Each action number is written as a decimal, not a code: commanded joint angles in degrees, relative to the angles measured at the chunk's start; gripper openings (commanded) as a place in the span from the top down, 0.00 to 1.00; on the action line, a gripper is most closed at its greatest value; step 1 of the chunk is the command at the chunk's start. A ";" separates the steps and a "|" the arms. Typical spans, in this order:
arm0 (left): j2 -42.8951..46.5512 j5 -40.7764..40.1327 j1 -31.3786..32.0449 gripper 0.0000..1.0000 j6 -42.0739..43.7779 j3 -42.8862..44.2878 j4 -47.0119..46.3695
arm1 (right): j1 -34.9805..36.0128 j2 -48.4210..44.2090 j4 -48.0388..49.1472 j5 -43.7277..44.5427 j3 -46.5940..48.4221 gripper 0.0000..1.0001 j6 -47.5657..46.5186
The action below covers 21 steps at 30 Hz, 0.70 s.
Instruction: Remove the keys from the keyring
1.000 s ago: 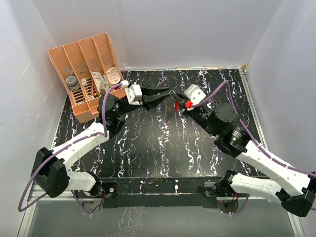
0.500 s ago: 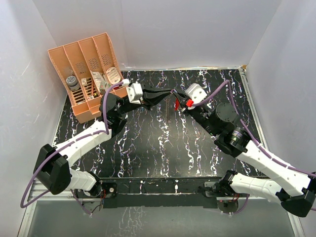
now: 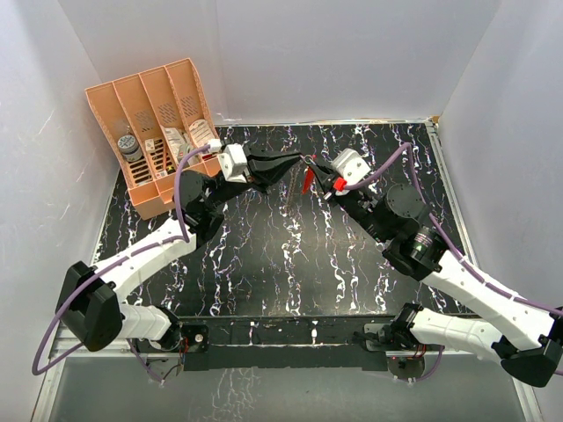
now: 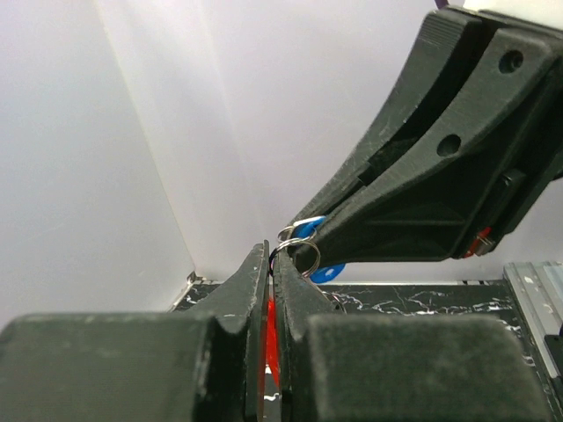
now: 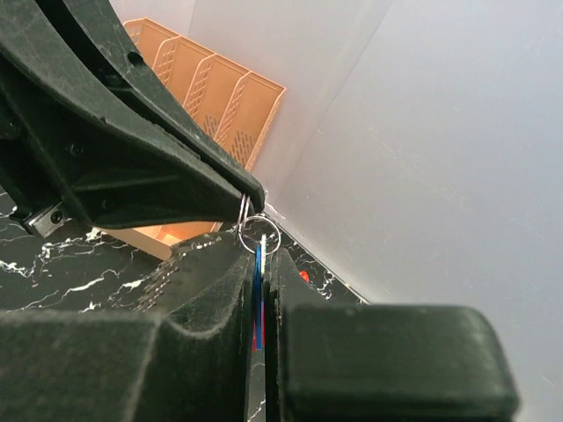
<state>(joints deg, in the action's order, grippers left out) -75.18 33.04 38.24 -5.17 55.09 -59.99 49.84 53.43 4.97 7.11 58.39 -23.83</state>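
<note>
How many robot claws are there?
2. The left gripper is on the left, shut on the keyring; the right gripper is on the right, shut on a blue key. None looks hidden.

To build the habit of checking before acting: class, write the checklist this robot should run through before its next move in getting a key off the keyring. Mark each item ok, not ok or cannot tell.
1. The left pincer is shut on the keyring, at its metal ring: ok.
2. The right pincer is shut on a blue key: ok.
3. Ring in view between the two pincer tips: ok.
4. Ring's split opened where the blue key sits: cannot tell.
5. Count of what hangs on the ring: cannot tell.
</note>
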 commanded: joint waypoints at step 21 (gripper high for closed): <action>3.42 -17.40 0.28 0.89 -23.21 -6.39 -9.77 | 0.34 -1.12 3.37 -0.18 1.19 1.00 0.78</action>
<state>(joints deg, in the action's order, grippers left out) -74.00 19.18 39.24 -25.17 48.18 -68.16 49.89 53.76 4.51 6.13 58.37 -23.38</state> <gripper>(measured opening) 0.056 0.034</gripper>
